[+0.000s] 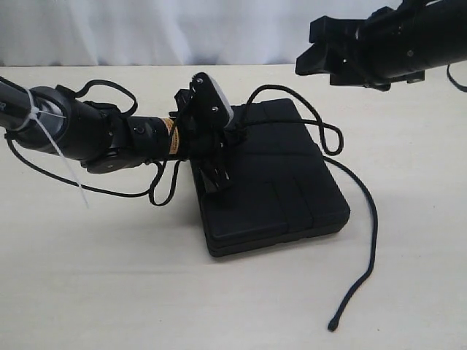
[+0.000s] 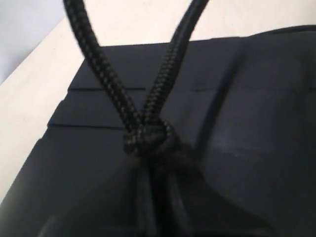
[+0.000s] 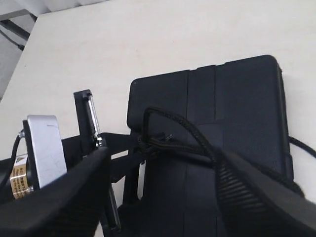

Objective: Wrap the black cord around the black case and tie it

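Observation:
The black case (image 1: 281, 182) lies flat in the middle of the table. The black cord (image 1: 372, 233) runs across the case's top. It is knotted (image 2: 148, 139) near the case's left edge, with two strands rising from the knot. A loop (image 1: 332, 135) hangs off the far right side, and the free tail ends in a blunt tip (image 1: 333, 325) near the front. My left gripper (image 1: 228, 138) sits at the case's left edge, shut on the cord just below the knot (image 3: 148, 143). My right gripper (image 1: 332, 62) hovers high at the back right, open, with nothing between its fingers (image 3: 256, 190).
The thin cable (image 1: 73, 186) of the left arm trails over the table to the left of the case. The pale table (image 1: 109, 292) spreads all round the case. A white curtain (image 1: 146, 29) hangs behind.

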{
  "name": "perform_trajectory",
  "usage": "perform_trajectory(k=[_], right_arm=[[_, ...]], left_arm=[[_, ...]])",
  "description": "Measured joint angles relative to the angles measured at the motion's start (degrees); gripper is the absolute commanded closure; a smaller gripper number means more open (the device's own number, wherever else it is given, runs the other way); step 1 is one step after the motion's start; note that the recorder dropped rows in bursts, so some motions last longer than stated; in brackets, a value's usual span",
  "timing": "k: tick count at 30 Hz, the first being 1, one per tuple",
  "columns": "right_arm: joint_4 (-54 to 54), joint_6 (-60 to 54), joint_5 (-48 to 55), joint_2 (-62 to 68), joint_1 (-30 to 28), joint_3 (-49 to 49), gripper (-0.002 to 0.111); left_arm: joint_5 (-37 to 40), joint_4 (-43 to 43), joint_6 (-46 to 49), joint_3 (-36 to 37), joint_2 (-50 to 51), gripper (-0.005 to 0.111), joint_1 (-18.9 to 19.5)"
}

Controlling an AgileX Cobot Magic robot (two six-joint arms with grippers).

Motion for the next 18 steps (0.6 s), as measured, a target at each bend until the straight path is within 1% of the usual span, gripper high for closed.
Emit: perform_trajectory(k=[3,5,9,12,13,15,18], right_arm=[[-2.7,2.3,2.2,0.0,-2.1,-2.4,0.047],[-6.7,4.3,4.9,0.0,-4.1,-4.1,0.048],[-20.3,10.1,10.7,0.0,-7.1,-4.7,0.048],[-31.2,11.7,13.7,0.1,-7.7,-3.1,0.048],[-33.8,10.9,14.1,0.4,-7.7,-2.1,0.048],[-36.1,5.5,14.6,1.3,-7.8,0.2,0.048],[-35.2,-10.0,14.7,2.8,-7.8,4.4,0.048]], left_arm=[[3.6,0.0,-0.4,0.0,0.0,0.107,0.0],[4.5,0.0,-1.0,-0.1,0.0,0.107,0.0],[4.7,0.0,-1.8,-0.4,0.0,0.107,0.0],[4.7,0.0,-2.1,-0.4,0.0,0.107,0.0],[4.7,0.0,-2.4,-0.4,0.0,0.107,0.0],[4.6,1.1,-3.5,-0.4,0.0,0.107,0.0],[3.1,6.7,-7.0,-0.4,0.0,0.107,0.0]])
